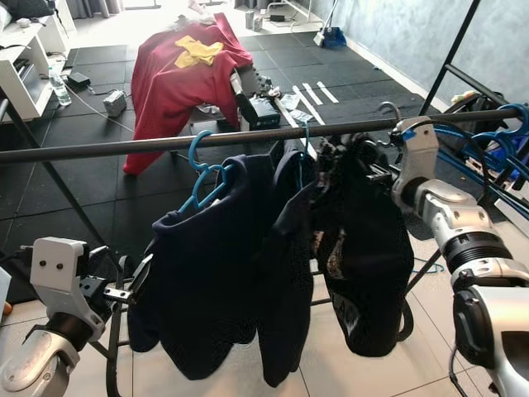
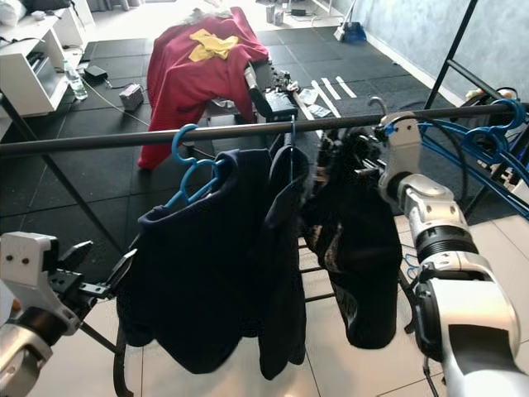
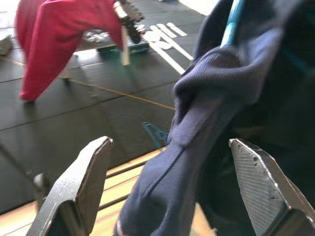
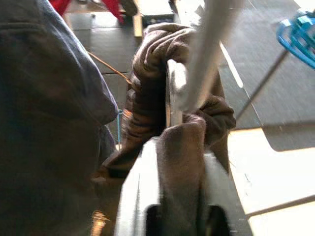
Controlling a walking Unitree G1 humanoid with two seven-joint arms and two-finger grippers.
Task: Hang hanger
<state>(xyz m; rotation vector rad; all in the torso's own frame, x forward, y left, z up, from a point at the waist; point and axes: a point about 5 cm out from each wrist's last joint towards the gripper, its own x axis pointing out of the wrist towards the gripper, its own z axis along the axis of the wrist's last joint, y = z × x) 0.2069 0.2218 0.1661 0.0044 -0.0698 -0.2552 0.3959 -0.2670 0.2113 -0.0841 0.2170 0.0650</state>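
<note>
A dark rail [image 1: 165, 142] crosses the scene at chest height. On it hangs a navy sweater [image 1: 207, 273] on a blue hanger [image 1: 201, 169]. Beside it, a second dark top hangs from a thin hook [image 1: 306, 136]. To the right hangs a black-brown garment [image 1: 364, 248], bunched up just under the rail, with a metal hook [image 1: 390, 107] over the rail above it. My right gripper [image 4: 182, 162] is shut on that garment's top, its fingers buried in the cloth. My left gripper [image 3: 167, 196] is open low at the left, and the navy sleeve [image 3: 197, 123] lies between its fingers [image 3: 78, 187] without touching them.
Several blue hangers [image 1: 504, 132] hang on the rail's far right end by the slanted rack post [image 1: 455, 50]. A red cloth [image 1: 182, 74] covers a bench behind the rail on black floor mats. A white shelf [image 1: 25, 66] and a bottle [image 1: 58, 87] stand at the far left.
</note>
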